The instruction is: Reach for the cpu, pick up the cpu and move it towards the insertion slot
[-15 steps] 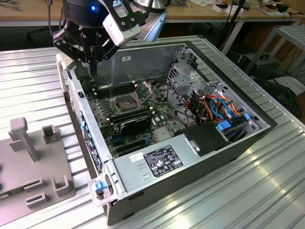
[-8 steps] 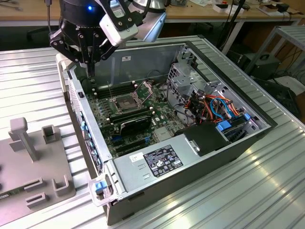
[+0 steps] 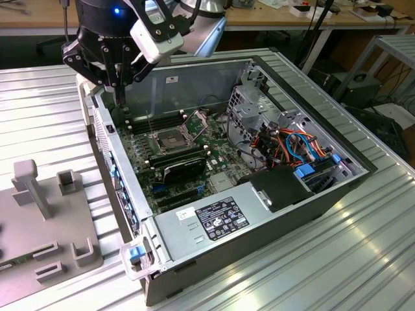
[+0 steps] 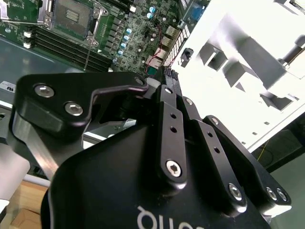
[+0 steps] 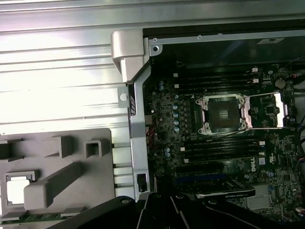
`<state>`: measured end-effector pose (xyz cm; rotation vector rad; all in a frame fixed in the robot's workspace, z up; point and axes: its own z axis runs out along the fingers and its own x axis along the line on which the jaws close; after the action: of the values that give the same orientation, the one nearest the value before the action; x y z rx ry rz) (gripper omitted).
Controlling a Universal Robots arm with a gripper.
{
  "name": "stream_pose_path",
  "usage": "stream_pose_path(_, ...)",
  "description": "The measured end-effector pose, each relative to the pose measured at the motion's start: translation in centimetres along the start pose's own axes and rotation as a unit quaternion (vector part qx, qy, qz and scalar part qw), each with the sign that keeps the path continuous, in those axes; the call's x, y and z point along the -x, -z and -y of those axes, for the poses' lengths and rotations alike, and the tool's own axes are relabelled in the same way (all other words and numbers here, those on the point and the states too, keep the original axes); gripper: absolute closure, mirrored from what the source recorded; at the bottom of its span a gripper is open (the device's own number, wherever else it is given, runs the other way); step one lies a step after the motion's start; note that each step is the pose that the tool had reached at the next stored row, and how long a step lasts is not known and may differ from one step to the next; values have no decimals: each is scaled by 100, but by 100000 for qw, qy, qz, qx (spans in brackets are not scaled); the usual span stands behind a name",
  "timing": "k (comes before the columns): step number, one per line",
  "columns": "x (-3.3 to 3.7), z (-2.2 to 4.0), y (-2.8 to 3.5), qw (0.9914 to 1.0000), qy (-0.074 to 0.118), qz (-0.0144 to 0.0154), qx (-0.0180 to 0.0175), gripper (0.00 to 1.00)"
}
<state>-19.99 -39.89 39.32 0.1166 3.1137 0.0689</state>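
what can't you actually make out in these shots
- Small pale square cpu: first wrist view, glare washes out its surface.
- Square silver-framed insertion slot: second wrist view, cut off by the picture's edge.
- Grey plastic fixture tray: exterior view, cut off by that view's left edge.

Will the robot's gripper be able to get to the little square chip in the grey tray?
Probably yes. The cpu lies uncovered in the grey tray, open from above. The gripper hangs over the edge of the computer case, and the tray's upright blocks stand beside the cpu.
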Motion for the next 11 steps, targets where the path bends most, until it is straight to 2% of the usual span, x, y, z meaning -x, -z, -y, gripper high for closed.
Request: stream_pose_path(11,-94,7,2,100000,0,0,-1,89)
